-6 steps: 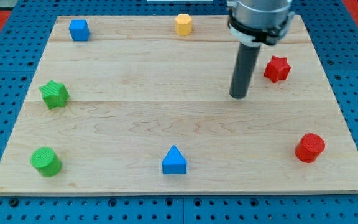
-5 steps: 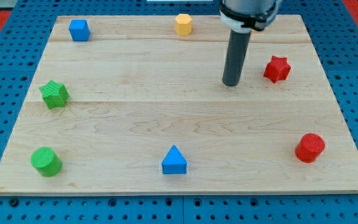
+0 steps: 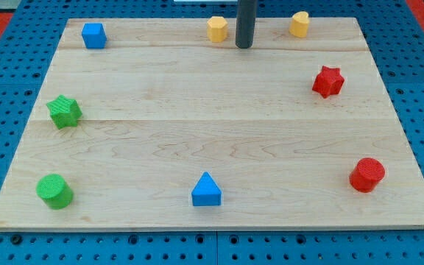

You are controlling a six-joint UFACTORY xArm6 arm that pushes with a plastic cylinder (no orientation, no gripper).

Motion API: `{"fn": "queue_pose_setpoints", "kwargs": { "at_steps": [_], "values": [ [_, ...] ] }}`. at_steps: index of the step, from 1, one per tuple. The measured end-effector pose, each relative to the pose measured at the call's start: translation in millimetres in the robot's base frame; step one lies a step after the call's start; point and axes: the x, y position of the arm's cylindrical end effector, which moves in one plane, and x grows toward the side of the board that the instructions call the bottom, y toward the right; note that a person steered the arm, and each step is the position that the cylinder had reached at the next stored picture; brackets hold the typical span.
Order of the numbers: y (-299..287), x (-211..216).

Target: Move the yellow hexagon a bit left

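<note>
The yellow hexagon [image 3: 217, 29] sits near the view's top edge of the wooden board [image 3: 212, 140], about midway along it. My tip [image 3: 244, 46] rests on the board just to the hexagon's right and slightly lower, a small gap apart from it. The rod rises straight out of the view's top. A second yellow block [image 3: 299, 23], rounded in shape, lies further right along the top edge.
A blue cube [image 3: 93, 35] is at top left. A green star [image 3: 64, 111] and green cylinder [image 3: 54, 191] are at the left. A blue triangle [image 3: 206, 190] is at bottom centre. A red star [image 3: 327, 81] and red cylinder [image 3: 366, 175] are at the right.
My tip has moved up and to the left, from beside the red star to just right of the yellow hexagon. The arm body left the view, uncovering the second yellow block. No block moved.
</note>
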Motion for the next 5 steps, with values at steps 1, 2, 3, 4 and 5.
{"fn": "queue_pose_setpoints", "kwargs": {
  "at_steps": [1, 2, 3, 4, 5],
  "values": [
    [-4, -11],
    [-19, -24],
    [-34, -34],
    [-58, -36],
    [-61, -33]
  ]
}}
